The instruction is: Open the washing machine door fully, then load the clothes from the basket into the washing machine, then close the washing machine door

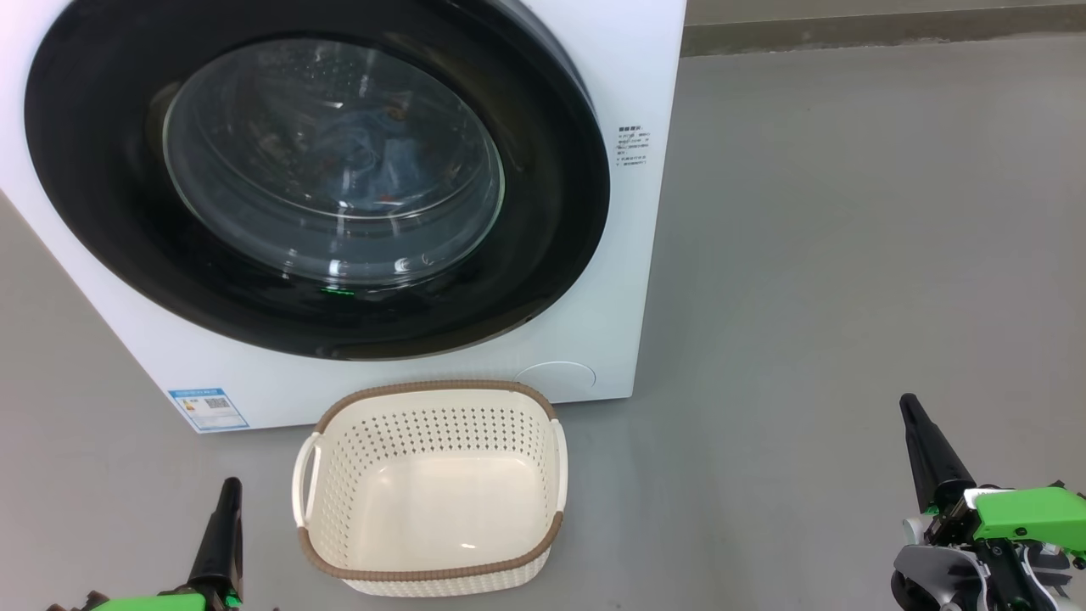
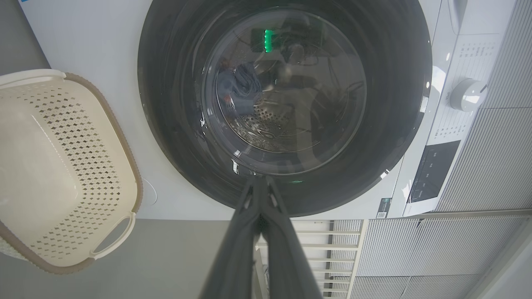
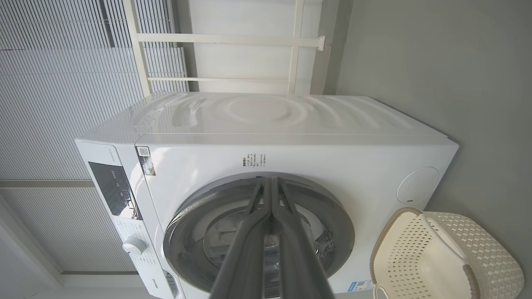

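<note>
Your two grippers, the left gripper (image 1: 229,490) and the right gripper (image 1: 909,409), are both pinched closed on nothing, short of the one washing machine (image 1: 635,280). Directly in front of it sits one empty basket (image 1: 437,387). Its single washing machine door (image 1: 102,178) is closed over a bluish heap of clothes (image 2: 244,83), too blurred to count, so the task looks finished.

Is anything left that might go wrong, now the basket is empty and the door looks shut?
The washing machine door looks shut, but its latch cannot be seen; it might swing open. The basket sits on the floor right before the washing machine; the shut left gripper or right gripper might knock it when moving forward.
</note>
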`<state>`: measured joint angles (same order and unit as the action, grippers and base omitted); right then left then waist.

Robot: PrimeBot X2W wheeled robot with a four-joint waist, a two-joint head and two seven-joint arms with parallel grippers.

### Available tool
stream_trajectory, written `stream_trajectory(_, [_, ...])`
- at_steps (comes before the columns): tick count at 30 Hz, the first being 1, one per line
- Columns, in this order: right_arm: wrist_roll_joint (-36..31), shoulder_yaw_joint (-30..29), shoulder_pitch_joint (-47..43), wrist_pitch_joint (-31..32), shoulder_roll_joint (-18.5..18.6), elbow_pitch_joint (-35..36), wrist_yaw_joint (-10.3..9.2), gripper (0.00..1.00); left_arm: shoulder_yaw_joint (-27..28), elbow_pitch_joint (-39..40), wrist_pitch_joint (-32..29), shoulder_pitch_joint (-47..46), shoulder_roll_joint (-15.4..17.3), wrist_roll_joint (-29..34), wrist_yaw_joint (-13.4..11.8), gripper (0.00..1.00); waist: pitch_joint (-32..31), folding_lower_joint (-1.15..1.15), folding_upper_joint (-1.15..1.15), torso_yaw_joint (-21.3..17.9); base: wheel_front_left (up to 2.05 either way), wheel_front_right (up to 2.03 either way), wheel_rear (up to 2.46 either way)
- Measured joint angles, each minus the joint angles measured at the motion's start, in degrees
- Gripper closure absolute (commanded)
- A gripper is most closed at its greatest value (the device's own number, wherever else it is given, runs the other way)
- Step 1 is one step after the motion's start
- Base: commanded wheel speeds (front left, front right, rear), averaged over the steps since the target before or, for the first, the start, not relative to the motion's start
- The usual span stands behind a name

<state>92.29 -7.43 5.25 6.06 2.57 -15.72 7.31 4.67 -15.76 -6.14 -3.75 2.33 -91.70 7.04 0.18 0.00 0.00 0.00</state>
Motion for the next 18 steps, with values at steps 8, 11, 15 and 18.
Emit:
stream_trajectory(8, [0.0,-0.02,0.0,0.01,-0.02,0.0,0.0,1.0,0.0,0.0,0.0,0.0,-0.01,0.0,0.05,1.0,0.0,0.0,0.0,0.0,0.0,0.0,0.0])
stream_trajectory(11, [0.0,-0.03,0.0,0.01,-0.03,0.0,0.0,1.0,0.0,0.0,0.0,0.0,-0.01,0.0,0.05,1.0,0.0,0.0,0.0,0.0,0.0,0.0,0.0])
stream_trajectory(15, [0.0,-0.04,0.0,0.01,-0.03,0.0,0.0,1.0,0.0,0.0,0.0,0.0,-0.01,0.0,0.05,1.0,0.0,0.0,0.0,0.0,0.0,0.0,0.0])
stream_trajectory(18, [0.0,-0.05,0.0,0.01,-0.04,0.0,0.0,1.0,0.0,0.0,0.0,0.0,-0.01,0.0,0.05,1.0,0.0,0.0,0.0,0.0,0.0,0.0,0.0])
